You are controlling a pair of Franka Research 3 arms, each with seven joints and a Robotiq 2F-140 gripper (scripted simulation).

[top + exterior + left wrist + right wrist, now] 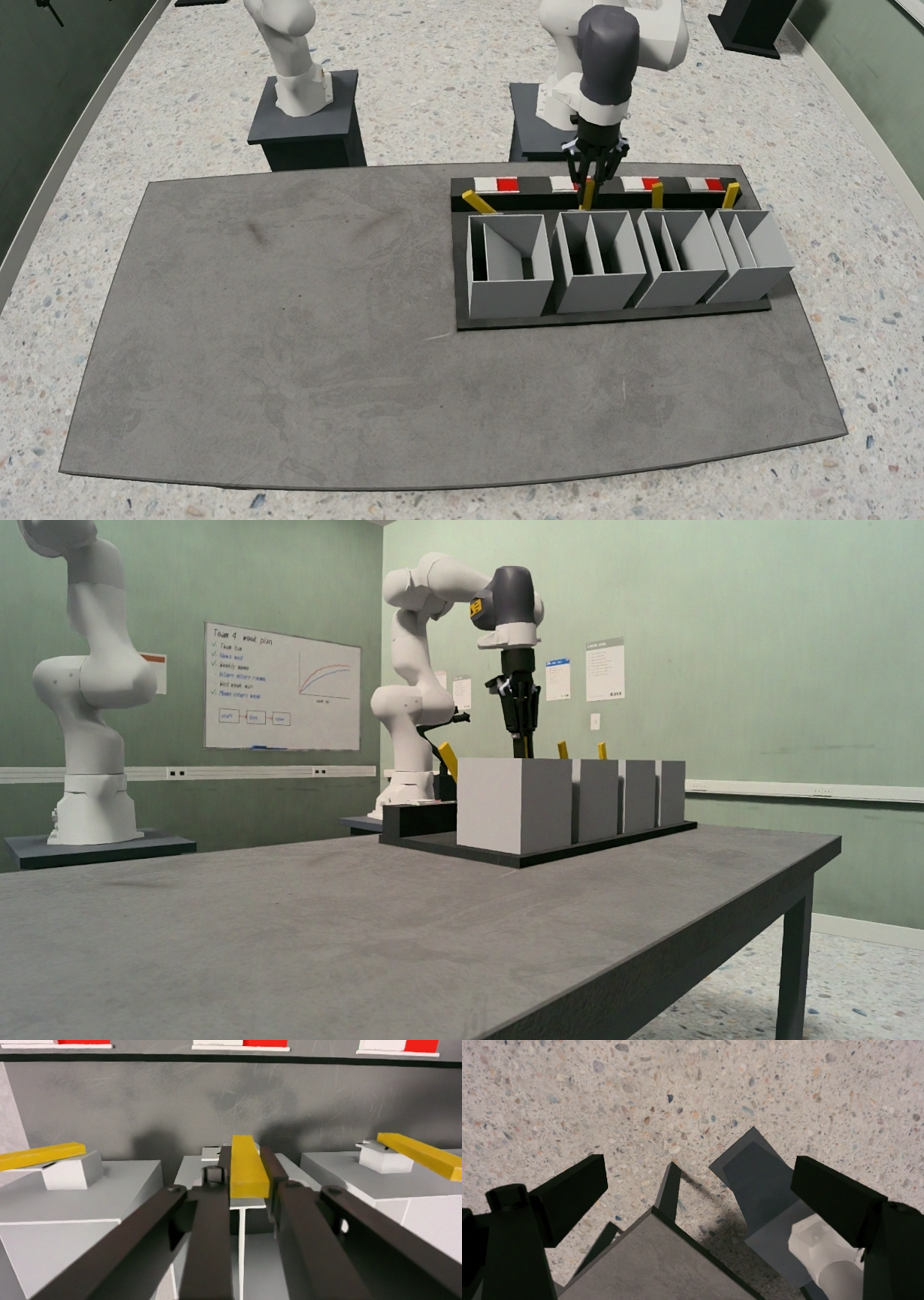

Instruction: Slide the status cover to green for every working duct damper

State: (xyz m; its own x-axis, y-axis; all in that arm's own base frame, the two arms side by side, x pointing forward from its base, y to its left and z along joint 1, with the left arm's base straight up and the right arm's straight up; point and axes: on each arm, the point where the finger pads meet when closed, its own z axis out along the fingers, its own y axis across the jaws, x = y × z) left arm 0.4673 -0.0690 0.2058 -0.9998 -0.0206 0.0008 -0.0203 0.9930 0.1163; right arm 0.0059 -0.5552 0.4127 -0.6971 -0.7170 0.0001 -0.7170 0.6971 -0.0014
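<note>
Four grey dampers stand in a row behind their sliders. Each slider shows red beside a white cover: the first slider's red, the third's and the fourth's; the second's red shows in the left wrist view. The first yellow lever leans far to the left; the third and fourth stand steeper. My left gripper is shut on the second damper's yellow lever, which stands about upright. My right gripper is open and empty.
The dampers stand on a black base with a raised slider rail, on the right part of the grey table. Neighbouring levers stand on both sides of my left fingers. My right gripper hangs over the floor near a table corner.
</note>
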